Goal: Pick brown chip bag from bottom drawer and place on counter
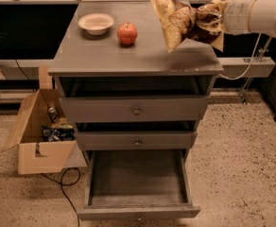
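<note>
The brown chip bag hangs in the air over the right rear part of the counter, tan end pointing down and left. My gripper comes in from the right on a white arm and is shut on the bag's right end, mostly hidden by the crinkled foil. The bottom drawer stands pulled open below, its grey floor bare.
A red apple and a small white bowl sit on the counter's rear left. Two closed drawers are above the open one. An open cardboard box with packets stands on the floor at left, with a cable beside it.
</note>
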You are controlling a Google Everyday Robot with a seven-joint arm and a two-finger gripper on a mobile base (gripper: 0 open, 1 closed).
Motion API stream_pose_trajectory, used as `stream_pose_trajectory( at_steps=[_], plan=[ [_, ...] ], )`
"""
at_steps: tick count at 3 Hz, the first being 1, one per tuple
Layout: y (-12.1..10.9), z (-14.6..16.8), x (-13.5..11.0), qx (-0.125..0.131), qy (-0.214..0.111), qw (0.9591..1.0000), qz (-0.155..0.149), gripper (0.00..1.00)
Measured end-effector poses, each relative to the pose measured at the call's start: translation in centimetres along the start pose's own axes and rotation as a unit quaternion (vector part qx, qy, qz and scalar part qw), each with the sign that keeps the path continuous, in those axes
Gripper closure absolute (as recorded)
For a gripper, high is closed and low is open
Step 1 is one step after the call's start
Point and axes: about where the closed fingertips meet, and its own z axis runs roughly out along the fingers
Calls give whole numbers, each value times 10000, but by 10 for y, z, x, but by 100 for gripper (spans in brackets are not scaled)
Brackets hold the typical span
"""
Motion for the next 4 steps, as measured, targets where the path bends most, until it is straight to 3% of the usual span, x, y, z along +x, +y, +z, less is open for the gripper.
stream_pose_trajectory(
  at_steps=[1,2,4],
  plan=[
    [7,31,7,-207,49,9996,185,83],
    [16,54,8,-413,9,9985,362,59],
    [24,75,5,-595,-103,9968,523,13]
  ],
)
